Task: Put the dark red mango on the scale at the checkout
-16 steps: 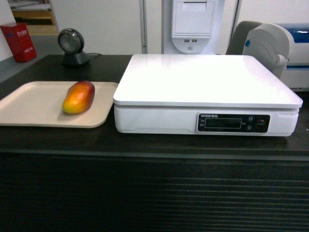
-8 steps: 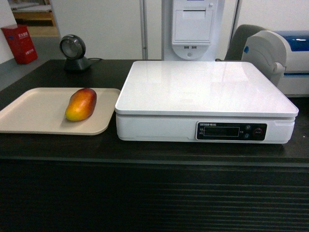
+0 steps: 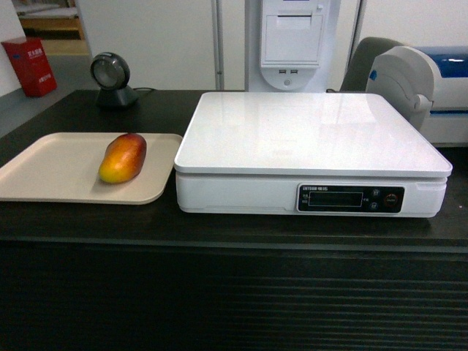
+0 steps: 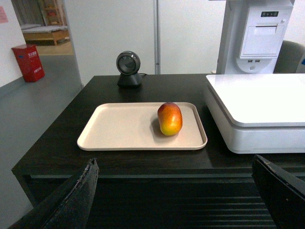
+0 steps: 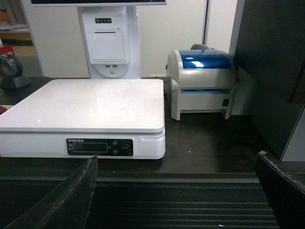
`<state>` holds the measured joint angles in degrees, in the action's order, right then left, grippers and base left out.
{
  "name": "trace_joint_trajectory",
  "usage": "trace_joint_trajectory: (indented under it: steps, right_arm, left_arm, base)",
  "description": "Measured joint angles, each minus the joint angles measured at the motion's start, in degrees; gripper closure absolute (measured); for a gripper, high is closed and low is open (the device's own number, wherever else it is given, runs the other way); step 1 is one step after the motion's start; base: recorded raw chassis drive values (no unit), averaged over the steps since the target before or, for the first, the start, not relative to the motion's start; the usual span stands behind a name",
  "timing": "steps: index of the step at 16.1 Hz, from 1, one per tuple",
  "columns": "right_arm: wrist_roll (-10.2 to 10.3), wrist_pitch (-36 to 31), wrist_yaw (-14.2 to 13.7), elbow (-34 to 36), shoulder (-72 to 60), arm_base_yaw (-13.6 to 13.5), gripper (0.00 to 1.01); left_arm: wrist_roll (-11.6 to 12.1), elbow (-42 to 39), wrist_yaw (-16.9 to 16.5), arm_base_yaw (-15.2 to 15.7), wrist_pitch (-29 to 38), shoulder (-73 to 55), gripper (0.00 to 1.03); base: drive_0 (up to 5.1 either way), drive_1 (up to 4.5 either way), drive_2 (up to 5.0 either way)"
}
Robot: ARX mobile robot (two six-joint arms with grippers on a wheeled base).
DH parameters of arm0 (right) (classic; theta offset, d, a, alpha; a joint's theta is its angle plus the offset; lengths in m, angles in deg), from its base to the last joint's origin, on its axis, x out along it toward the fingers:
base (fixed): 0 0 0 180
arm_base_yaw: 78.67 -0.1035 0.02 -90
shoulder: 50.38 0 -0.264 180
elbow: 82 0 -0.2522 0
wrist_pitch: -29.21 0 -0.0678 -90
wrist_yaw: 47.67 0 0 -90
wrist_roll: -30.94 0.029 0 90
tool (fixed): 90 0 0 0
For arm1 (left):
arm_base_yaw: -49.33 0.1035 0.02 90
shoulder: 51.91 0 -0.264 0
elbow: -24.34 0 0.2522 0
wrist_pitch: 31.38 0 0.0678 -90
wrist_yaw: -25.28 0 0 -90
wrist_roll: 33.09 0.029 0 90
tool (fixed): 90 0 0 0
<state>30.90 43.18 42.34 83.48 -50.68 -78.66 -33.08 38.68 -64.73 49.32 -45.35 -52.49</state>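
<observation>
Black rubbery fingers (image 4: 78,198) of the left gripper (image 4: 178,200) stand spread wide at the lower corners of the left wrist view, holding nothing; the right gripper (image 5: 176,198) shows the same wide, unloaded spread, with one of its fingers (image 5: 71,195) at the lower left of its view. Both pairs sit in front of the ribbed front panel of the checkout (image 3: 234,292), clear of everything on it.

Beyond the left fingers, roughly midway between them, the dark red mango (image 4: 170,119) lies on its side on a beige tray (image 4: 119,129), toward the tray's right end. Its skin is dark red over the far end and upper part, grading through orange to yellow at the near, lower end; the surface is smooth and unbroken.

Beyond the right fingers stands the scale (image 5: 86,102), its glossy white platform bare, its dark display strip facing the fingers. The tray sits just beside the scale on the counter. Farther back, a round black scanner (image 4: 128,68) and a blue-topped label printer (image 5: 200,83) stand well apart.
</observation>
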Motion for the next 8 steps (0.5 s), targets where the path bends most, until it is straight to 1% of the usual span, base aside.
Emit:
trace_joint_trajectory:
  steps: [1, 2, 3, 4, 5, 7, 8]
  right_arm:
    - [0.00, 0.00, -0.02, 0.00, 0.00, 0.00, 0.03]
    - [0.00, 0.00, 0.00, 0.00, 0.00, 0.00, 0.03]
    - [0.02, 0.02, -0.07, 0.00, 0.00, 0.00, 0.03]
    - [0.00, -0.02, 0.02, 0.00, 0.00, 0.00, 0.03]
    - [0.00, -0.02, 0.00, 0.00, 0.00, 0.02, 0.03]
    - [0.00, 0.02, 0.00, 0.00, 0.00, 0.00, 0.03]
    - [0.00, 0.02, 0.00, 0.00, 0.00, 0.00, 0.03]
  left_arm:
    - [0.00, 0.00, 0.02, 0.00, 0.00, 0.00, 0.05]
    - [-0.22, 0.04, 2.34, -0.92, -0.33, -0.26, 0.05]
    - [-0.48, 0.20, 15.28, -7.85, 2.86, -4.70, 0.05]
    - [-0.15, 0.48, 21.38, -12.04, 7.43, -9.97, 0.05]
    - [0.00, 0.57, 23.04, -11.19, 13.90, -16.09, 0.05]
    - [0.02, 1.16, 21.49, -9.18, 19.02, -21.05, 0.05]
    - [0.00, 1.75, 19.91, -7.82, 22.36, -24.30, 0.05]
  base:
    - [0.0, 0.00, 0.0]
    - [0.0, 0.00, 0.0]
    - [0.0, 0.00, 0.0]
    - [0.0, 0.00, 0.0]
    - [0.0, 0.00, 0.0]
    - [0.0, 0.00, 0.0]
    - [0.0, 0.00, 0.0]
